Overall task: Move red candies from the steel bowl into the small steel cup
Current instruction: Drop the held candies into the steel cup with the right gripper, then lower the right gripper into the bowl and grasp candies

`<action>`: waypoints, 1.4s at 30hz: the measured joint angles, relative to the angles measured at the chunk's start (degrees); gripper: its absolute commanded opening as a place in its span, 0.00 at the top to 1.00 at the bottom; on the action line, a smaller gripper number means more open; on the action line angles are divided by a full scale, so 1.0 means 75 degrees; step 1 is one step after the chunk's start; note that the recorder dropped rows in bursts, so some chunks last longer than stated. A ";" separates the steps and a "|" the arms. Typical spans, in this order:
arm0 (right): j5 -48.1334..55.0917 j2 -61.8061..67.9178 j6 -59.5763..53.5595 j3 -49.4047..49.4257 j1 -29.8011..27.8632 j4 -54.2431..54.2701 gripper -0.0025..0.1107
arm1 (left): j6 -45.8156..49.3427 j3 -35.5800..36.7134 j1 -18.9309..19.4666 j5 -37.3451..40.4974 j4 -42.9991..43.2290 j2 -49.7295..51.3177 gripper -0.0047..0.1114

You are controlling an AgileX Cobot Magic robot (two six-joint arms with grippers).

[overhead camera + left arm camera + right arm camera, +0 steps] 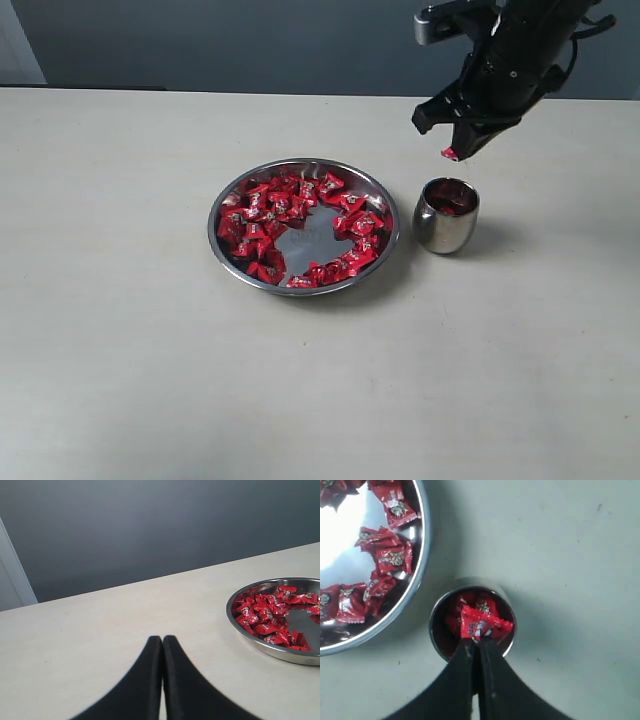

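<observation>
A pale beige worktop (120,380) fills most of the exterior view, and behind it stands a dark grey-blue wall (250,40).

Near the middle of the worktop sits the steel bowl (215,225), wide and shallow. The red candies (262,215) lie inside it in a loose ring along the rim. They are thickest from about 9 to 12 o'clock, and a bare mirror-like patch is open at the centre and toward 6 o'clock.

The small steel cup (445,232) stands upright at 3 o'clock from the bowl. It is just beside the bowl but does not touch it. Some red wrappers already show inside its mouth.

The right tool (455,150) hangs in the air over the cup and points down. It is not touching the cup. Its black fingers are clenched on a held candy (451,154), which is pinched at the very tips. The right wrist view shows this candy (482,625) directly over the mouth of the cup (436,630), with more red candies in the cup below it. The rim of the bowl (422,545) shows close by in the same view.

The left tool (162,642) appears only in the left wrist view. It is clenched, with its two black fingers pressed flat against each other. It is well above bare worktop (75,645), well apart from the bowl (235,625), which shows at the edge of that view with candies (265,612) in it.
</observation>
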 measured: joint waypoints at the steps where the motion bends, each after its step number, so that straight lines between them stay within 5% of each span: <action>1: 0.0066 0.0000 0.0000 0.0000 -0.0020 -0.0014 0.98 | 0.0000 0.0000 0.0000 0.0000 0.0000 0.0000 0.94; 7: 0.0305 0.0000 -0.0035 0.0000 -0.0018 0.0147 0.98 | 0.0000 0.0000 0.0000 0.0000 0.0000 0.0000 0.94; 13: 0.0483 0.0311 -0.0210 0.0000 -0.0018 0.0192 0.63 | 0.0000 0.0000 0.0000 0.0000 0.0000 0.0000 0.94; 19: 0.0355 0.0401 -0.0246 0.0000 -0.0018 0.0327 0.63 | 0.0000 0.0000 0.0000 0.0000 0.0000 0.0000 0.94; 27: -0.0174 0.0386 -0.1664 0.0000 0.0665 0.3233 0.63 | 0.0000 0.0000 0.0000 0.0000 0.0000 0.0000 0.94; 34: -0.1986 0.1128 -0.2019 0.0000 0.1852 0.3512 0.63 | 0.0000 0.0000 0.0000 0.0000 0.0000 0.0000 0.94; 42: -0.2478 0.1824 -0.2048 0.0000 0.2311 0.3542 0.63 | 0.0000 0.0000 0.0000 0.0000 0.0000 0.0000 0.94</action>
